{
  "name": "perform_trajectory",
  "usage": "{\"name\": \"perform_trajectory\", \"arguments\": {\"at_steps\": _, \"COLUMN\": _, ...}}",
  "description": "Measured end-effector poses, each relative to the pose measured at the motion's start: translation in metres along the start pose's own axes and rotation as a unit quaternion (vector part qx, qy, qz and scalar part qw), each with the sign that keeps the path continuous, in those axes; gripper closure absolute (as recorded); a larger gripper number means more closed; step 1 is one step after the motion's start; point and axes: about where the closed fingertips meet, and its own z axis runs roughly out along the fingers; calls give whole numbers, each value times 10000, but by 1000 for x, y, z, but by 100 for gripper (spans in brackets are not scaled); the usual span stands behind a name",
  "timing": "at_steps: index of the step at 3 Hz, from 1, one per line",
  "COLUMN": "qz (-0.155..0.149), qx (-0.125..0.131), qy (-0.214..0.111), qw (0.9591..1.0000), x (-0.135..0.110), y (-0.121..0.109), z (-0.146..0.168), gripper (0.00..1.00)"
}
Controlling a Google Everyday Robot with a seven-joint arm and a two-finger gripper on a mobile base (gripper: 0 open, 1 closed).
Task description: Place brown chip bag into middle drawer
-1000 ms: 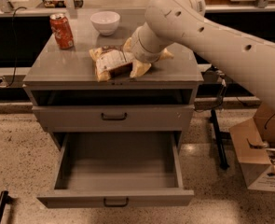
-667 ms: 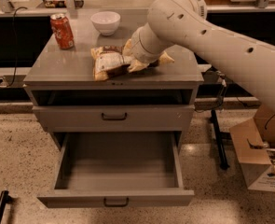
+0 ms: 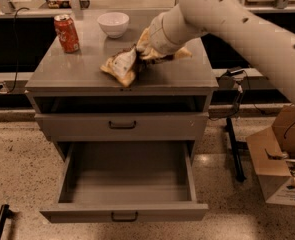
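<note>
- The brown chip bag (image 3: 119, 65) is seen on top of the table (image 3: 77, 76), middle-front, tilted with its right end up at the gripper (image 3: 147, 59).
- The jaws are clamped on it.
- Pickup seems to be the step in hand.
- Next, the bag would have to be carried nearer and lowered into the open middle drawer (image 3: 124, 184).
</note>
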Motion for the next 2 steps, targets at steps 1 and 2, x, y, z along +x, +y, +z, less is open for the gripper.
{"name": "perform_trajectory", "arguments": {"at_steps": 1, "qz": 290, "qx": 330, "qy": -387, "qw": 9983, "x": -12, "y": -34, "z": -62, "gripper": 100}}
{"name": "perform_trajectory", "arguments": {"at_steps": 2, "qz": 665, "qx": 324, "qy": -341, "qw": 9967, "x": -26, "y": -38, "z": -105, "gripper": 100}}
